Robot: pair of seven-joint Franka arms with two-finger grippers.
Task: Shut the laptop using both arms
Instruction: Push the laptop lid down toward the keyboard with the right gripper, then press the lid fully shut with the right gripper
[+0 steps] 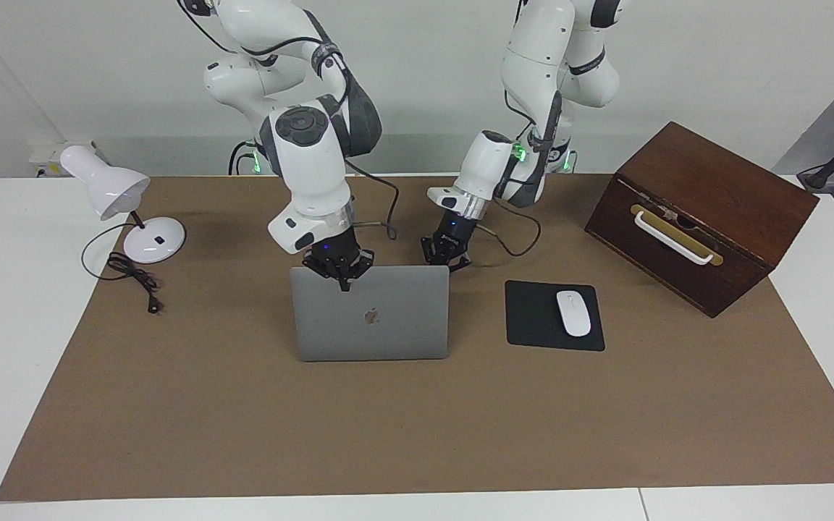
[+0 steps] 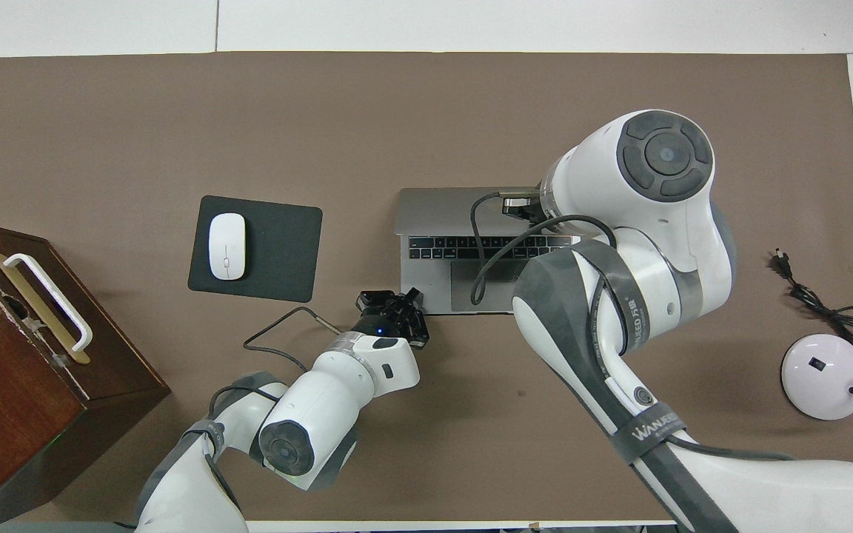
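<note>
The right gripper (image 1: pixel 345 284), fingers together and holding nothing, is pressing the lid of the half-open laptop (image 1: pixel 371 315) mid-table, while the left gripper (image 1: pixel 437 265), likewise shut and empty, is resting at its base corner.

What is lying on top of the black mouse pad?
A white mouse lies on the black mouse pad, toward its end nearer the wooden box. The rest of the pad's top is bare. What is under the pad cannot be seen.
</note>
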